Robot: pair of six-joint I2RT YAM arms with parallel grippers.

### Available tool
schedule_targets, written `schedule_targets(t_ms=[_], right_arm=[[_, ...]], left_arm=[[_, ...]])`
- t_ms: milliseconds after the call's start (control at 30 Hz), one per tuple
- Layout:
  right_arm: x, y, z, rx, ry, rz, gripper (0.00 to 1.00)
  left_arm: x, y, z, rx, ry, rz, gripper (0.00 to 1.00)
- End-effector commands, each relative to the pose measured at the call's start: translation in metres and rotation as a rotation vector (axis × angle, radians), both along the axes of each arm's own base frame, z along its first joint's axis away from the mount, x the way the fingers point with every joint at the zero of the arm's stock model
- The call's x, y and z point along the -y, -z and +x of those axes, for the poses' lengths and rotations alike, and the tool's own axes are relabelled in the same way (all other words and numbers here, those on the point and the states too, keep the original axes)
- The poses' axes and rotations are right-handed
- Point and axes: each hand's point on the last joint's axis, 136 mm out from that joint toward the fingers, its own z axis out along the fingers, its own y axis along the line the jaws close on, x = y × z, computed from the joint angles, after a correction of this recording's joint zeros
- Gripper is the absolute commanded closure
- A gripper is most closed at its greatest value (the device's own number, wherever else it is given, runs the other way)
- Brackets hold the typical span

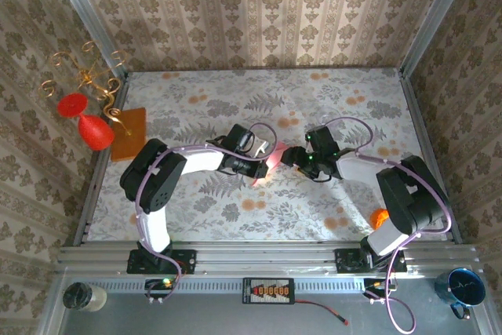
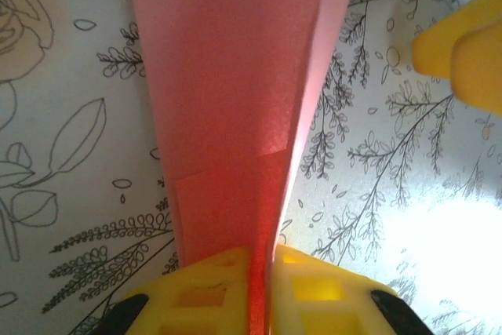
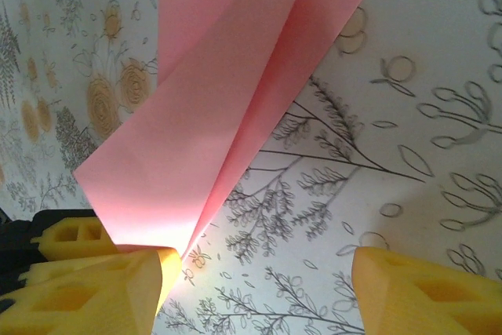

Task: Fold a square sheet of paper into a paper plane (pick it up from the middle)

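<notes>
The left gripper (image 2: 263,276) is pinching only the narrow end of the paper plane (image 2: 235,76), mid-table. I reckon the plane could be slipping or swivelling out if the right gripper (image 3: 259,296), spread wide just beside it, is catching a loose flap. Its long axis is running straight out from the left jaws, flared end pointing away.

Top camera looks down from behind; wrist cameras closely share the paper plane (image 2: 227,115).
</notes>
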Motion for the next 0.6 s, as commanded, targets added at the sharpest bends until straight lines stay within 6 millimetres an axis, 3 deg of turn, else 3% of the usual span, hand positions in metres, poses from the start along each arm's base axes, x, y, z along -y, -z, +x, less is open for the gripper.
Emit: schedule_targets(t_ms=[0,400,567], right_arm=[[-0.007,-0.001,0.003,0.036,-0.076,-0.06,0.31],[0.0,0.001,0.016,0.119,-0.134,-0.2,0.23],[-0.006,0.001,0.019,0.139,-0.177,-0.19,0.22]], left_arm=[[0.004,0.001,0.002,-0.07,-0.041,-0.013,0.88],[0.014,0.0,0.0,-0.16,-0.051,-0.029,0.88],[0.013,0.004,-0.001,-0.182,-0.06,-0.02,0.88]])
